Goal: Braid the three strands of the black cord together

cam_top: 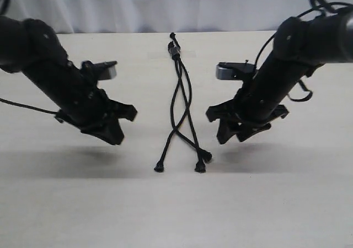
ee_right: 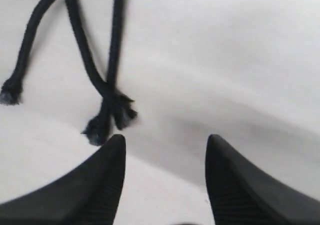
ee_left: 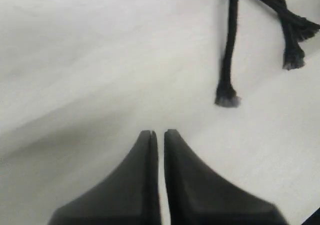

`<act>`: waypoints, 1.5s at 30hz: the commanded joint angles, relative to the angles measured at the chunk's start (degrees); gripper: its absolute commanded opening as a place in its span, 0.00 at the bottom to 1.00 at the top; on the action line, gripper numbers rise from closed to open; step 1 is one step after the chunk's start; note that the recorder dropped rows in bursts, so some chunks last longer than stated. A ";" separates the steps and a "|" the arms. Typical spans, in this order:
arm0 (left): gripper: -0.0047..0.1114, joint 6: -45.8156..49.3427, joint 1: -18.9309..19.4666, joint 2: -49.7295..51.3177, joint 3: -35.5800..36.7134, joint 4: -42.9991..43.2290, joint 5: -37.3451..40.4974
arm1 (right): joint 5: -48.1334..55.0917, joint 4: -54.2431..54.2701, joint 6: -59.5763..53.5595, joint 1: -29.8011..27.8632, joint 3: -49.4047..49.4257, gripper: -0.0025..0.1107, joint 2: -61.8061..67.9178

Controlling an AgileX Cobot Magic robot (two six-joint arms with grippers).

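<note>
Left fingers [ee_left: 142,185] together | right fingers [ee_right: 102,185] apart | both angled downward (flanking cord [cam_top: 182,102])

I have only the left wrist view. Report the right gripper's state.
Observer: The right gripper is open, hovering beside two strand ends that lie touching.
Operator: Locate the cord's banded end.
Observer: The banded end lies on the far side of the table, midway between the arms, with neither gripper on it.
Operator: Describe the run between.
Observer: The three strands lie loose, crossing partway down, not braided.
</note>
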 commanded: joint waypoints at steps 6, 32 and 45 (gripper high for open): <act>0.08 -10.13 9.51 -20.40 0.09 17.61 8.63 | 1.47 -4.25 0.73 -8.54 12.02 0.15 -18.74; 0.08 -11.19 9.49 -101.16 33.59 28.32 -10.06 | -31.57 -3.16 1.38 -8.54 43.94 0.06 -85.52; 0.08 -11.19 9.49 -104.76 33.59 29.37 -6.88 | -31.57 -3.16 1.38 -8.54 44.63 0.06 -96.21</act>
